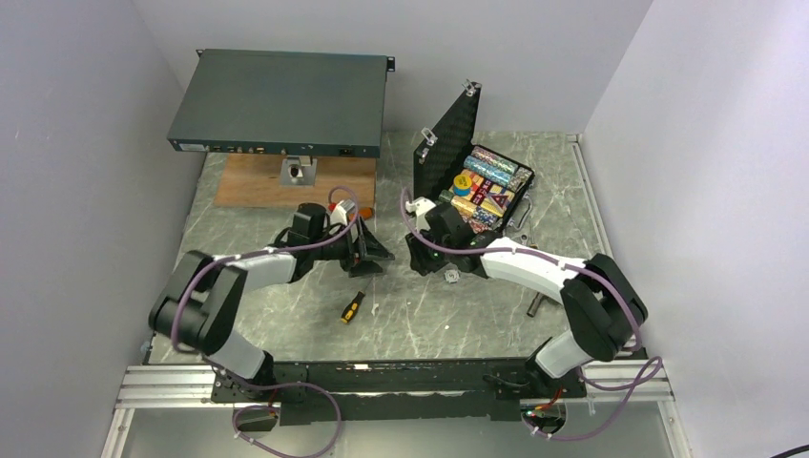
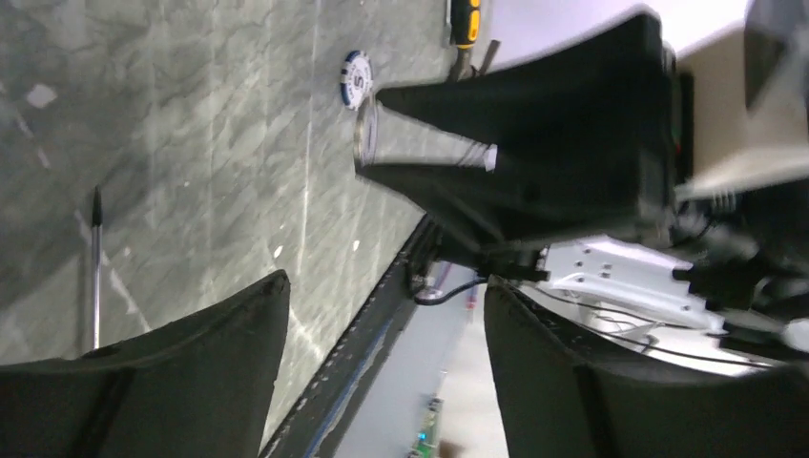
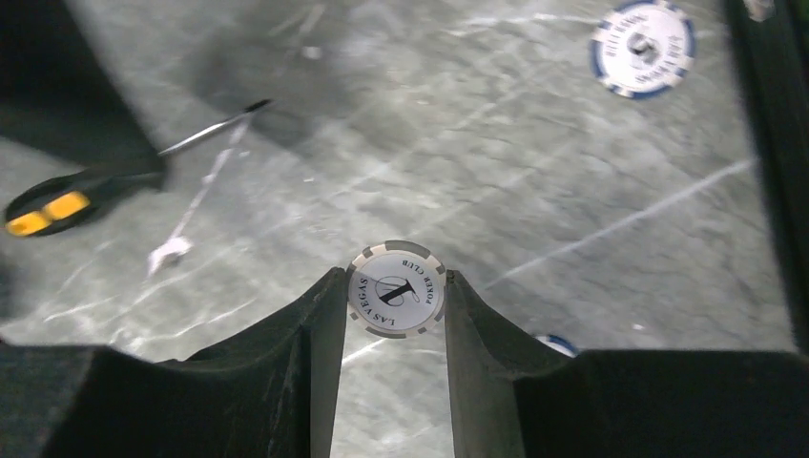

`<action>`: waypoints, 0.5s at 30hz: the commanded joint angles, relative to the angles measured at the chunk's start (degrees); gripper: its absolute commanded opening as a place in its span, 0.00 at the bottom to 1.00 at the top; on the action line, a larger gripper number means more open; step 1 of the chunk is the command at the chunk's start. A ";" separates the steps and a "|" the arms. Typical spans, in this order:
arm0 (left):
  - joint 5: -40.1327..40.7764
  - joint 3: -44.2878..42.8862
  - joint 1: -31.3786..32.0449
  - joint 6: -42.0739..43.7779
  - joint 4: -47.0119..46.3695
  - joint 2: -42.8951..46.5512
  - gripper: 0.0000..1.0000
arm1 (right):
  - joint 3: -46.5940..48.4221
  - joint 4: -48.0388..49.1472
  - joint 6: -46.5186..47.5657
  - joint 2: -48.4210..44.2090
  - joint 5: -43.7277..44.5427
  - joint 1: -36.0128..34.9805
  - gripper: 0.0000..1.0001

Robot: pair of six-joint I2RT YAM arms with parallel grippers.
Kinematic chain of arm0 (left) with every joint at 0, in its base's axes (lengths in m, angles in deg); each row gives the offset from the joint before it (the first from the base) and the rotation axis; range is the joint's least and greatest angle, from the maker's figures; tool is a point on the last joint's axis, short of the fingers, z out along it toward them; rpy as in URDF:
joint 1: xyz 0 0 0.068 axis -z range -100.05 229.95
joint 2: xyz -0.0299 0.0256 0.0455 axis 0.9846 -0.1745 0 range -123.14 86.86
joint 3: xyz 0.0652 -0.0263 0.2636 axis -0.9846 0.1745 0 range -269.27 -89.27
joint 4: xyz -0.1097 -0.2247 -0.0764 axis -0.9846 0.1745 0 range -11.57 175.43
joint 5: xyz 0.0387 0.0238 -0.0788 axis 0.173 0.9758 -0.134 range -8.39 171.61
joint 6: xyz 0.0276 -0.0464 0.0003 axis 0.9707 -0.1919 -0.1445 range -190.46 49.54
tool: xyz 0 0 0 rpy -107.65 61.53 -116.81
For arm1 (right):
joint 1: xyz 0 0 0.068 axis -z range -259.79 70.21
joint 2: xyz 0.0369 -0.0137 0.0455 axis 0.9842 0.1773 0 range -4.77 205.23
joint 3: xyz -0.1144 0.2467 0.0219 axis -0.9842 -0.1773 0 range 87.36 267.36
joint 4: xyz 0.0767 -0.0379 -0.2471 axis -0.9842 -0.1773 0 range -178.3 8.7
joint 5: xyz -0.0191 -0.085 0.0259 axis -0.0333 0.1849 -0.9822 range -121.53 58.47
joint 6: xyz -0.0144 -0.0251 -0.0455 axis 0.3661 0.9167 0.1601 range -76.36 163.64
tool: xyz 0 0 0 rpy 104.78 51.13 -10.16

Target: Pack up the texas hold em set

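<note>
Right end effector [image 3: 391,279] pinches a whitish chip [image 3: 396,303] over the grey marbled bench [image 3: 477,143], left end effector [image 2: 382,363] facing it with jaws wide and holding nothing, blue chip [image 3: 641,46] lying loose nearby, open case [image 1: 491,186] near the bench's right rear edge, pale walls [image 1: 76,143] on three sides.

White chip [image 3: 396,289], edge-gripped between right fingers [image 3: 315,363]: face lettering reads "LAS VEGAS POKER CLUB", ringed around a black centre mark. Blue chip [image 3: 641,48], flat on tabletop [image 3: 477,143]: a ring of lettering shows but is too blurred to read. Nothing else is legible.
</note>
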 commanded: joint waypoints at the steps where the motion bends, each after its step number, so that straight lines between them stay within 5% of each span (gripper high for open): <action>1: -7.58 3.81 -0.13 -18.22 -29.60 -9.45 0.72 | -2.02 4.44 0.42 -5.29 -3.72 -3.43 0.13; 7: -8.24 7.02 0.49 -34.16 -58.22 -20.58 0.58 | -3.46 5.70 -0.48 -7.51 -3.81 -5.42 0.13; 15: -6.87 5.82 3.43 -27.80 -48.69 -19.44 0.56 | -2.66 5.76 -0.31 -6.58 -3.54 -6.17 0.12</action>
